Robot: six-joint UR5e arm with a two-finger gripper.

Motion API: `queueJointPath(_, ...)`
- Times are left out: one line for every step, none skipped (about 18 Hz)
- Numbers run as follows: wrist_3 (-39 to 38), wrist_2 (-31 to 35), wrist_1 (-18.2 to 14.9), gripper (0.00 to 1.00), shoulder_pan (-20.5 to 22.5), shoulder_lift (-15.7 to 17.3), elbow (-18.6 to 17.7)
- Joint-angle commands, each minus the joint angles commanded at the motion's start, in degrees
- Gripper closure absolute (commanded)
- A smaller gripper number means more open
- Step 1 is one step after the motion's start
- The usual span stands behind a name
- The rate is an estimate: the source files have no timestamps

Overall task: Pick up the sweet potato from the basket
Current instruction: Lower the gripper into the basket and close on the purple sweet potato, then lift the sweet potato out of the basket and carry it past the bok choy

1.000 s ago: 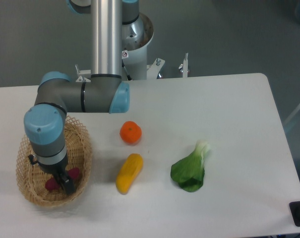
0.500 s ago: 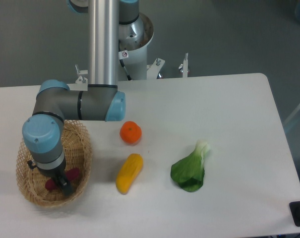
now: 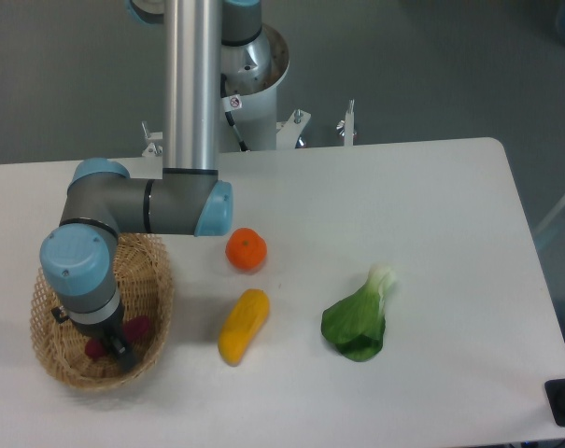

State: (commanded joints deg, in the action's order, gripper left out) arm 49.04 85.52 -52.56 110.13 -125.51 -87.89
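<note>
The sweet potato (image 3: 137, 329) is a small reddish-purple tuber lying inside the tan wicker basket (image 3: 156, 280) at the table's left front. My gripper (image 3: 117, 343) reaches straight down into the basket, with its dark fingers astride the middle of the sweet potato. Both ends of the tuber stick out on either side of the fingers. The wrist hides the fingers' upper part, and whether the jaws press on the tuber does not show.
A round orange fruit (image 3: 247, 250) sits right of the basket. A yellow-orange oblong vegetable (image 3: 243, 325) lies in front of it. A green leafy vegetable (image 3: 359, 318) rests farther right. The arm's elbow hangs behind the basket and to its right.
The wrist and gripper have shifted slightly left and forward inside the basket, and the elbow has drawn left. The sweet potato lies where it was.
</note>
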Motion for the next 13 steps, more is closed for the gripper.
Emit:
queueJointPath(-0.09, 0.00, -0.09, 0.51, -0.09, 0.18, 0.00)
queueJointPath(-0.18, 0.00, -0.09, 0.62, -0.09, 0.44, 0.00)
queueJointPath(-0.18, 0.00, -0.09, 0.68, -0.09, 0.62, 0.00)
queueJointPath(-0.44, 0.09, -0.09, 0.70, -0.09, 0.70, 0.00)
queueJointPath(-0.53, 0.00, -0.18, 0.72, -0.09, 1.23, 0.00)
queueJointPath(-0.53, 0.00, -0.26, 0.74, -0.09, 1.75, 0.00)
queueJointPath(-0.53, 0.09, -0.44, 0.75, -0.09, 2.28, 0.09)
queueJointPath(-0.53, 0.00, -0.70, 0.75, -0.09, 3.07, 0.00)
queueJointPath(-0.53, 0.00, -0.88, 0.75, -0.09, 3.69, -0.09)
queueJointPath(-0.70, -0.09, -0.88, 0.75, -0.09, 4.30, -0.09)
queueJointPath(-1.23, -0.26, -0.88, 0.75, 0.00, 4.74, 0.00)
queueJointPath(-1.32, -0.26, -0.88, 0.75, 0.09, 5.27, 0.09)
queueJointPath(-1.41, -0.35, -0.88, 0.75, 0.09, 5.80, 0.00)
